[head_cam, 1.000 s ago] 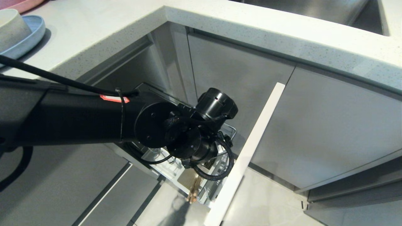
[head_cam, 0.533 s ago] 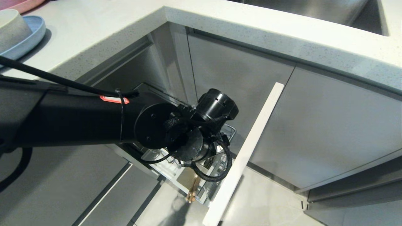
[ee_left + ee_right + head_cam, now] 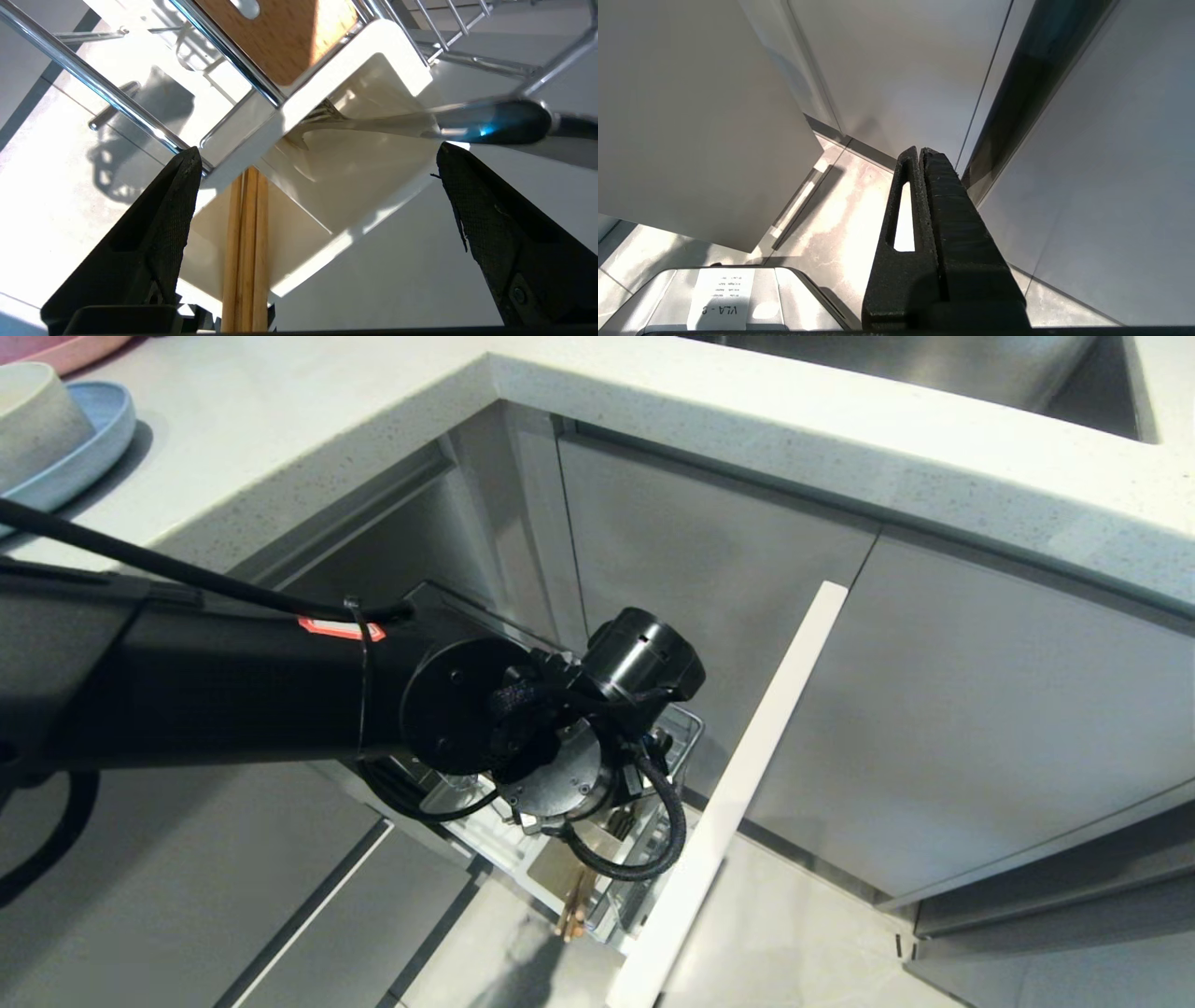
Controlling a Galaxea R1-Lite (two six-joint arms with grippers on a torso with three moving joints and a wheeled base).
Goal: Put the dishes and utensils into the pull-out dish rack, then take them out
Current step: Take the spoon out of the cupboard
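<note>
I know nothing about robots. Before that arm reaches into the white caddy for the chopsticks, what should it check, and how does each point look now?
1. Left pincer open: ok.
2. Pincer empty: ok.
3. Chopsticks in white caddy, between the fingers: ok.
4. Spoon crosses near the other finger: not ok.
5. Pull-out dish rack drawn out: ok.
6. Right pincer shut, parked: ok.

The right end effector point(image 3: 921, 151) is hanging with fingers pressed together above the tiled floor point(image 3: 840, 219), facing grey cabinet doors point(image 3: 901, 70).
</note>
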